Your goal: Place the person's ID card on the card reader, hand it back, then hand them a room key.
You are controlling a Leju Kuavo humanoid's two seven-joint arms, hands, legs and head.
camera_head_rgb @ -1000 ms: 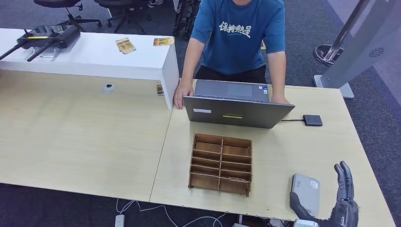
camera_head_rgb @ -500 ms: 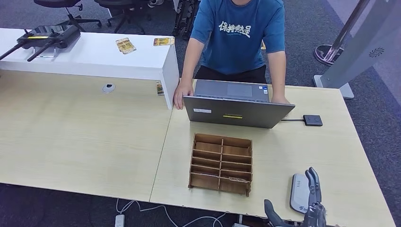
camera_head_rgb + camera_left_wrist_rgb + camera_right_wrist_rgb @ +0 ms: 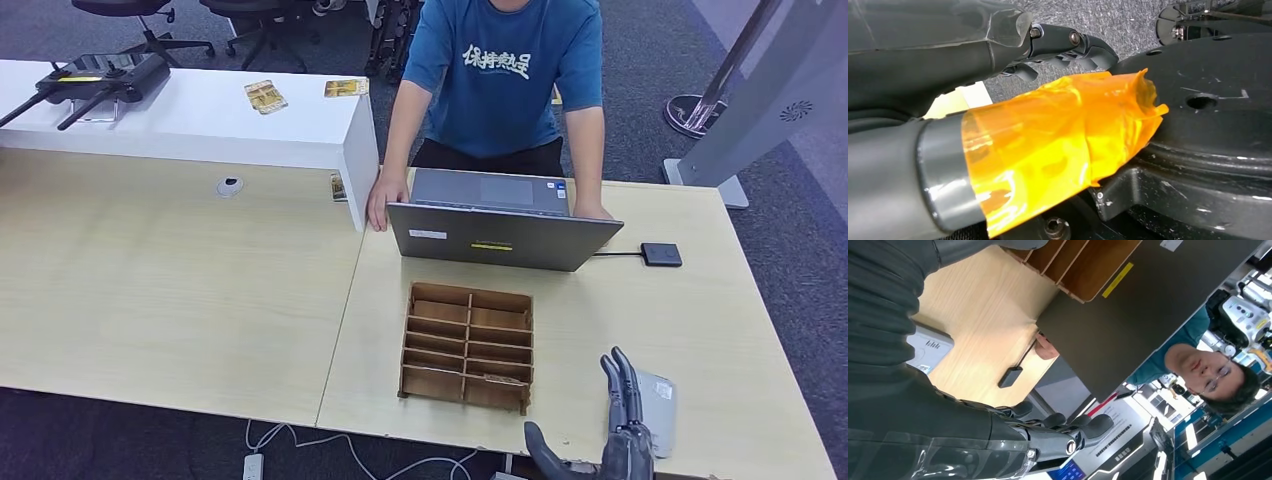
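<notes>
The grey card reader [image 3: 658, 400] lies flat near the table's front right corner and shows again in the right wrist view [image 3: 928, 347]. My right hand [image 3: 615, 435] stands just left of it at the table's front edge, fingers [image 3: 1068, 427] straight and apart, holding nothing. It covers the reader's left side. A wooden slotted organiser [image 3: 467, 345] stands mid-table, with something pale in its front row. The person [image 3: 505, 75] leans on the table behind an open laptop [image 3: 500, 235]. My left hand [image 3: 1048, 125], its thumb wrapped in orange tape, hangs beside my body and holds nothing.
A small black box [image 3: 661, 254] on a cable lies right of the laptop. Two cards [image 3: 265, 96] lie on the white raised counter [image 3: 200, 125] at the back left, and another card [image 3: 338, 187] sits by its end. A controller [image 3: 95, 78] rests on the counter.
My right hand has slid left along the table's front edge, from the right of the card reader to its left side.
</notes>
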